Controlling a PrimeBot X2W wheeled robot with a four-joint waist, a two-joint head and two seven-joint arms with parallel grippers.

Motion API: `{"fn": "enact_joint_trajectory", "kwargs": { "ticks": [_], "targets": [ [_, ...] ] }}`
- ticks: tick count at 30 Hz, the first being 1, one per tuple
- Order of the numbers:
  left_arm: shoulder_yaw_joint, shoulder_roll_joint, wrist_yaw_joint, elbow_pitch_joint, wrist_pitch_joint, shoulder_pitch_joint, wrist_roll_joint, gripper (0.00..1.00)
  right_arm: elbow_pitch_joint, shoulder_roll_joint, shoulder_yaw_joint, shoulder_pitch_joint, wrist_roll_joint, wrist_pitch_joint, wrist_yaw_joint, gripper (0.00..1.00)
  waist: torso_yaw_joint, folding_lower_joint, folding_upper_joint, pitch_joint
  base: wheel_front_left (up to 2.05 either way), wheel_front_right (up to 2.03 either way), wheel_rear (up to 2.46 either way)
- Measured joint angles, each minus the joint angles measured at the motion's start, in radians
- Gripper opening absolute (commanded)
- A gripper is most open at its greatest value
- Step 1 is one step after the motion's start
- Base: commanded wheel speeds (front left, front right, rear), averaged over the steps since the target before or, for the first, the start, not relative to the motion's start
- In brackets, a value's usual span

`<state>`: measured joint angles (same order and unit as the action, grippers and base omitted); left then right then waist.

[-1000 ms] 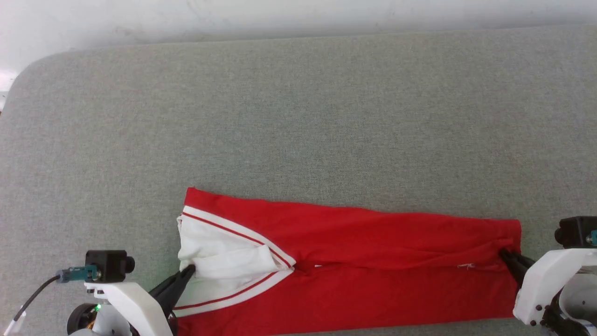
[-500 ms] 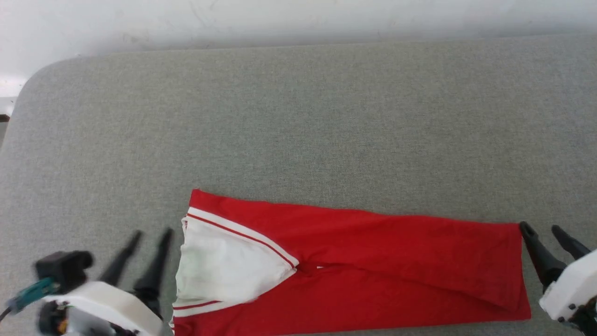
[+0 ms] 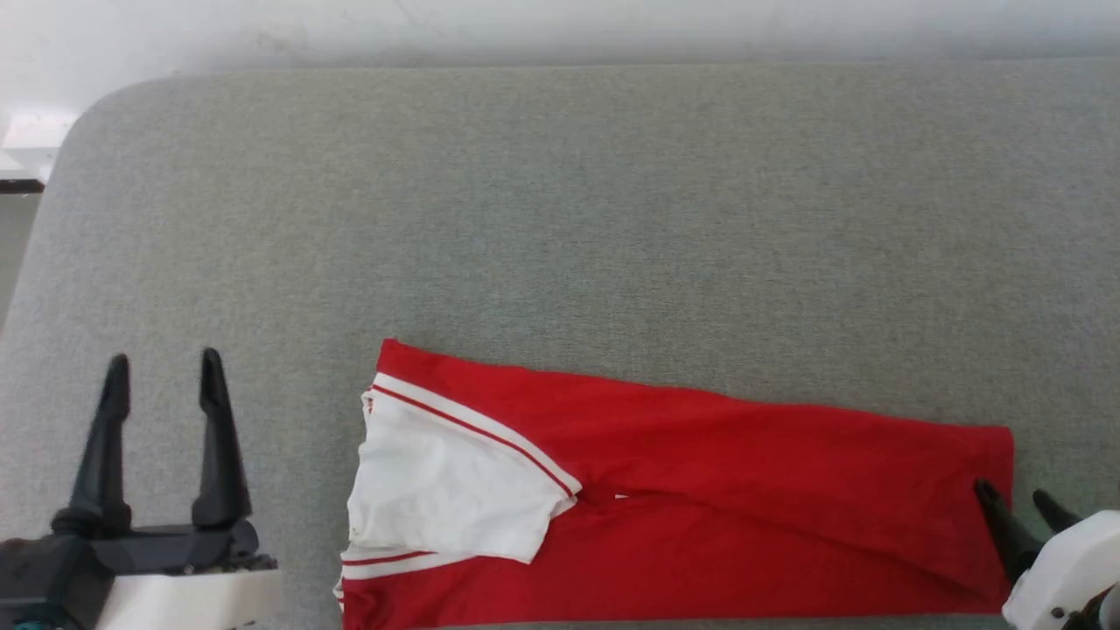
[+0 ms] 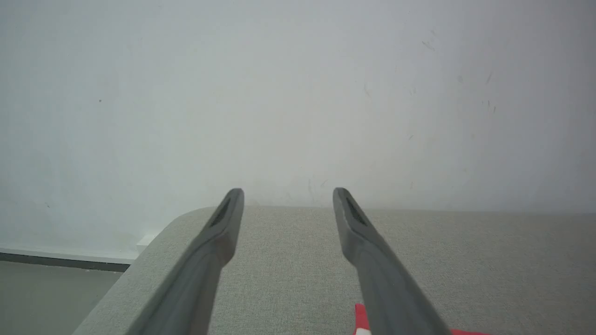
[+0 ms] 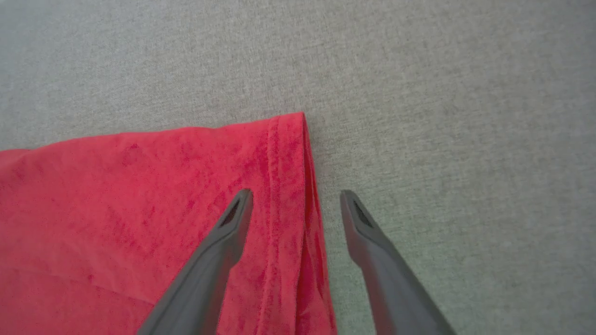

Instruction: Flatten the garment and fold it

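Note:
The garment (image 3: 717,490) lies folded into a long red band across the near part of the grey table (image 3: 560,219), its white sleeve (image 3: 446,490) with red-white trim on top at the left end. My left gripper (image 3: 162,360) stands open well left of the sleeve, touching no cloth; in the left wrist view only a red scrap of the garment (image 4: 359,318) peeks out beside its fingers. My right gripper (image 3: 1015,494) is open at the hem end; in the right wrist view its fingers straddle the garment's hem (image 5: 288,186) from above, gripping nothing.
The grey padded table has a rounded far-left corner (image 3: 96,105) and meets a white wall (image 4: 298,93) at the back. A strip of floor (image 4: 51,288) shows past the table's left edge. Bare fabric surface stretches beyond the garment.
Both grippers have opened and let go of the garment. The left gripper pulled away to the left of the sleeve; the right backed off at the hem. The head camera has shifted slightly.

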<state>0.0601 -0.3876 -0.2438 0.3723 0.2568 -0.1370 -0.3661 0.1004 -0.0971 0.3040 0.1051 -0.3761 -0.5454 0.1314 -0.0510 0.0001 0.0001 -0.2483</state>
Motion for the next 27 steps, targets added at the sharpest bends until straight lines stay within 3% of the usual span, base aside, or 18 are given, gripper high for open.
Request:
{"fn": "enact_joint_trajectory", "kwargs": {
  "ticks": [8, 9, 11, 19, 23, 27],
  "targets": [
    [-0.050, 0.096, 0.126, -0.042, 0.000, -0.007, 0.058, 1.00, -0.081, 0.009, 0.010, -0.003, 0.015, -0.025, 0.000, 1.00, -0.030, -0.0001, 0.0000, -0.011, 0.00, 0.00, 0.00],
    [-0.057, 0.104, 0.139, -0.049, 0.000, -0.007, 0.060, 1.00, -0.084, 0.009, 0.009, -0.004, 0.013, -0.031, 0.000, 0.75, -0.032, -0.0001, 0.0000, -0.013, 0.00, 0.00, 0.00],
    [-0.068, 0.115, 0.166, -0.062, 0.000, -0.007, 0.066, 1.00, -0.091, 0.010, 0.010, -0.010, 0.011, -0.037, 0.000, 0.00, -0.035, -0.0001, 0.0000, -0.016, 0.00, 0.00, 0.00],
    [-0.110, 0.156, 0.235, -0.107, 0.000, -0.007, 0.093, 1.00, -0.113, 0.016, -0.015, -0.043, 0.030, -0.048, 0.000, 0.00, -0.023, -0.0001, 0.0000, -0.003, 0.00, 0.00, 0.00],
    [-0.128, 0.169, 0.254, -0.123, 0.000, -0.008, 0.116, 1.00, -0.116, -0.013, -0.003, -0.079, 0.069, -0.050, 0.002, 0.00, -0.008, 0.0000, 0.0000, 0.012, 0.00, 0.00, 0.00],
    [-0.135, 0.182, 0.272, -0.141, 0.000, -0.011, 0.131, 1.00, -0.125, -0.073, 0.076, -0.123, 0.102, -0.062, 0.001, 0.00, 0.005, 0.0000, 0.0000, 0.028, 0.00, 0.00, 0.00]
  ]
}}
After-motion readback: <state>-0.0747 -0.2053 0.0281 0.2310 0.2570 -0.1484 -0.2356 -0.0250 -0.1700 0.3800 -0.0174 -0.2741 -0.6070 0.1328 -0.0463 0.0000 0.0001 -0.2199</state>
